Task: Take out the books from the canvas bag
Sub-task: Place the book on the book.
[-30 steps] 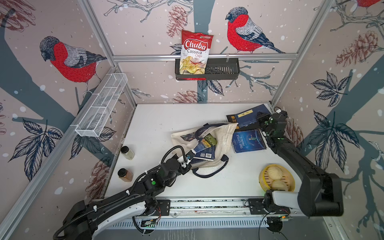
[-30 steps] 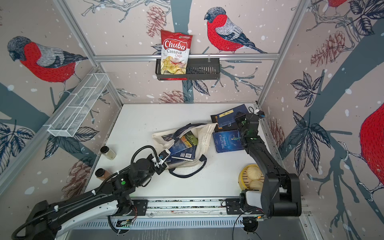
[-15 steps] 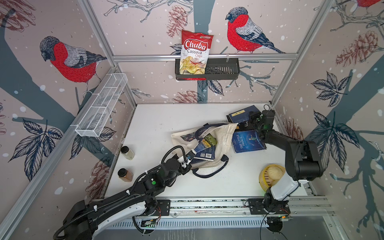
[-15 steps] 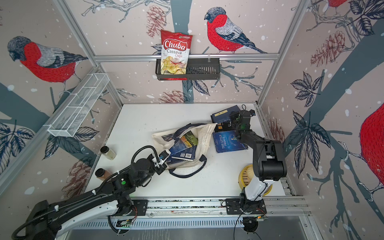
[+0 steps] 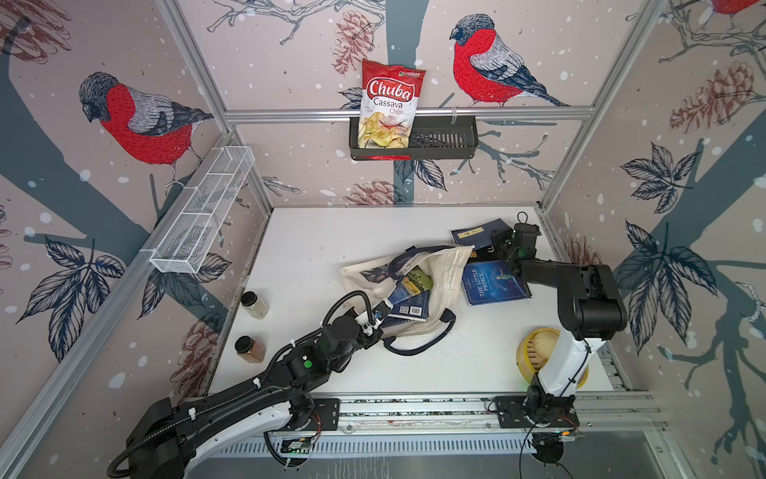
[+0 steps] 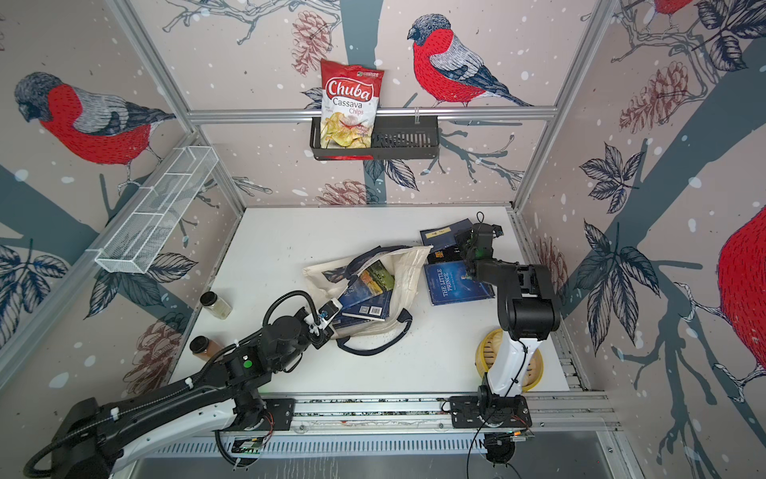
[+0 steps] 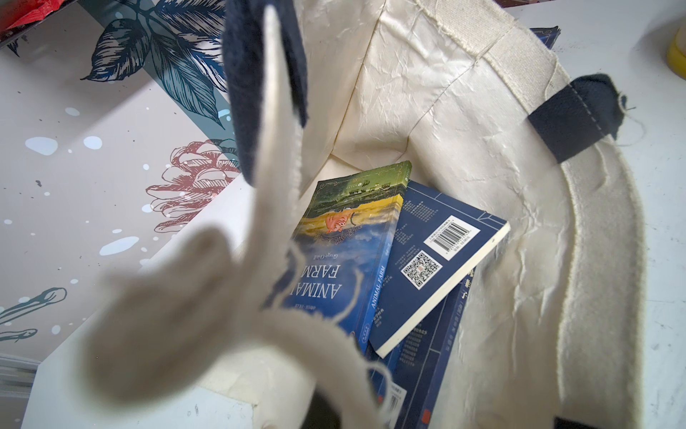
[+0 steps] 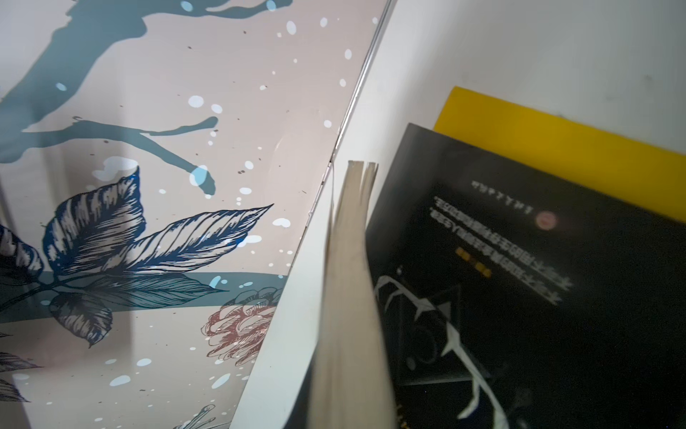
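The cream canvas bag (image 5: 439, 282) lies open in the middle of the table, seen in both top views. My left gripper (image 5: 375, 321) is shut on its near rim (image 7: 222, 297) and holds the mouth up. Three books lie inside: Animal Farm (image 7: 345, 241), a navy one with a barcode (image 7: 438, 267) and a third beneath them (image 7: 427, 364). By the right wall my right gripper (image 5: 503, 244) is shut on a navy book (image 5: 476, 232), whose page edge (image 8: 349, 297) shows tilted up. It is over a black book (image 8: 519, 278) and a yellow one (image 8: 557, 137). The Little Prince (image 5: 495, 282) lies flat beside the bag.
A chips bag (image 5: 389, 103) stands in a black basket (image 5: 443, 141) on the back wall. A white wire rack (image 5: 203, 215) hangs on the left wall. Two jars (image 5: 255, 305) (image 5: 248, 348) stand at the left edge. A yellow steamer (image 5: 534, 352) sits behind my right arm.
My right gripper has moved left over the stack of books and its elbow has folded upward. The left arm and the bag have stayed still.
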Controlling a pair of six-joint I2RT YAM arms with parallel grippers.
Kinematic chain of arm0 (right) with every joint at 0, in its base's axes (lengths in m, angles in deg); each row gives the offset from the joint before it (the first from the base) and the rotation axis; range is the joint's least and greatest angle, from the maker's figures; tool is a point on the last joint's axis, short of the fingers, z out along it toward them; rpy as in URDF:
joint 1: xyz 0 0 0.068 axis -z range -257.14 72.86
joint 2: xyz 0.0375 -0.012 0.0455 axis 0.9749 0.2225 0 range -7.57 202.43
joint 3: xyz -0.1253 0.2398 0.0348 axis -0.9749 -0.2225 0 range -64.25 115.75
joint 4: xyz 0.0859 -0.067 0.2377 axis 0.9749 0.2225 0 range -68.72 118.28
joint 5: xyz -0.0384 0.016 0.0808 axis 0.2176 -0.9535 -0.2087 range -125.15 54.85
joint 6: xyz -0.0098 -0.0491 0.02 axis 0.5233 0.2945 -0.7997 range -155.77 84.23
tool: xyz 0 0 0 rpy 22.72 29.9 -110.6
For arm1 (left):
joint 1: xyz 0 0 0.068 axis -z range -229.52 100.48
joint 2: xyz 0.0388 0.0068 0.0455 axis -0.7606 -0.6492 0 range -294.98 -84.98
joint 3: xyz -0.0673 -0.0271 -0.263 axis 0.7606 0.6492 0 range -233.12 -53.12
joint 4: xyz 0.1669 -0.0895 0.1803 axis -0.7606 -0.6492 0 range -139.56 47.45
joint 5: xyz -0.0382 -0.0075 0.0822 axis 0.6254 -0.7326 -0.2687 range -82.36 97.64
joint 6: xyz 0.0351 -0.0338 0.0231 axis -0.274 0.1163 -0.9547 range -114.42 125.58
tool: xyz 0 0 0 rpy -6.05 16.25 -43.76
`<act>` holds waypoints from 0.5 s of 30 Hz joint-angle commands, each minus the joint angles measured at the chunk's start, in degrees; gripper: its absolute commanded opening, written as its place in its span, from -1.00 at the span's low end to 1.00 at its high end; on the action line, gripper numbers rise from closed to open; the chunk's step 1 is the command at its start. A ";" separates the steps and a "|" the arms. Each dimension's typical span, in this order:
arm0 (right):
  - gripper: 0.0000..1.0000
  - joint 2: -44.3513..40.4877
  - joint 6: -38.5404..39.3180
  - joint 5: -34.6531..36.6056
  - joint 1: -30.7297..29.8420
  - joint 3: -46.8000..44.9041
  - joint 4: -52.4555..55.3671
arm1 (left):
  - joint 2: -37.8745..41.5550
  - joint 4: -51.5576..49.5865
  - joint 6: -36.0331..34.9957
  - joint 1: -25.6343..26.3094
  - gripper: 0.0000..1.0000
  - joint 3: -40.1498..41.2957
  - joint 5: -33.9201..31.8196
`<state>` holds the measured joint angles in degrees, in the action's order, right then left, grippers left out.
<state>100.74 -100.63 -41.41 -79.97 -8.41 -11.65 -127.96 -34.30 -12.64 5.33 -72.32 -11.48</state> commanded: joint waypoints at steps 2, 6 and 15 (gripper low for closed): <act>-0.86 1.55 -0.46 0.65 0.18 0.21 -1.57 | 0.26 3.35 -0.50 -0.09 -1.00 -0.39 0.68; -0.64 0.72 -1.65 0.94 0.63 -1.99 -1.98 | 0.35 3.35 -0.60 -0.05 -1.00 -0.33 0.71; 0.00 -0.13 -3.44 0.53 1.02 -3.44 1.64 | 0.21 3.18 -0.60 -0.10 -1.00 -0.50 0.88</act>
<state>101.51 -102.57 -41.10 -79.21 -11.38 -11.19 -127.98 -34.33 -12.84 5.33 -72.32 -11.41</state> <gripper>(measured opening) 0.494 0.053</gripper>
